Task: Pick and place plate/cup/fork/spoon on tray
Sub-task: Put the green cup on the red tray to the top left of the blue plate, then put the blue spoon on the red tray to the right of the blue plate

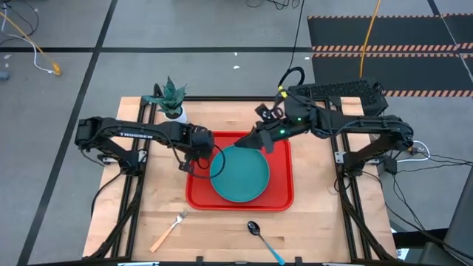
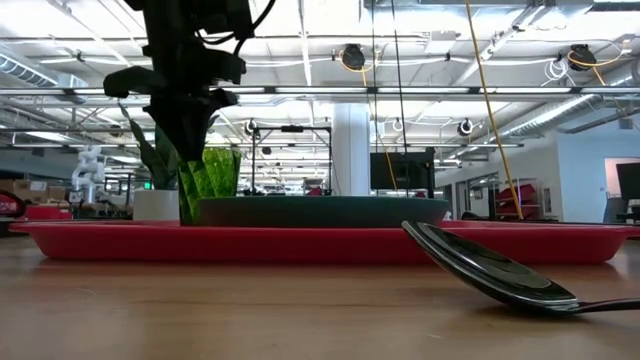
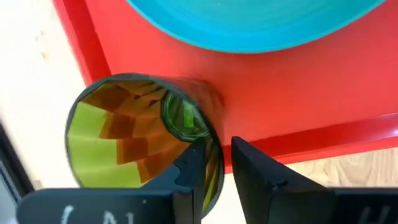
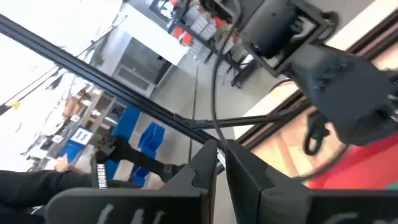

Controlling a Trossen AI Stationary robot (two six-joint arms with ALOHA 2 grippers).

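Observation:
The red tray (image 1: 281, 193) lies at the table's middle, and the teal plate (image 1: 240, 175) rests flat on it. My left gripper (image 3: 217, 165) is over the tray's left part and is part open at the olive-green cup (image 3: 124, 134), which also shows in the low view (image 2: 210, 185). My right gripper (image 1: 255, 140) is shut high above the plate's far rim, and its wrist view (image 4: 221, 163) looks up into the room. The fork (image 1: 168, 230) and the spoon (image 1: 264, 240) lie flat on the wood near the front edge. My left gripper is open around the cup's rim wall (image 3: 214, 163), one finger (image 3: 189, 171) inside the cup and one (image 3: 252, 171) outside. The fingers come from above, pointing down. The cup stands about upright with its base (image 3: 186, 118) at the tray's floor, beside the plate. My right gripper is high above the plate's far rim (image 1: 250, 147); it does not touch it.
A white pot with a green plant (image 1: 171, 102) stands at the table's far left, close behind my left arm. The bare wood left and right of the tray is free. The spoon's bowl (image 2: 490, 268) lies close to the low camera.

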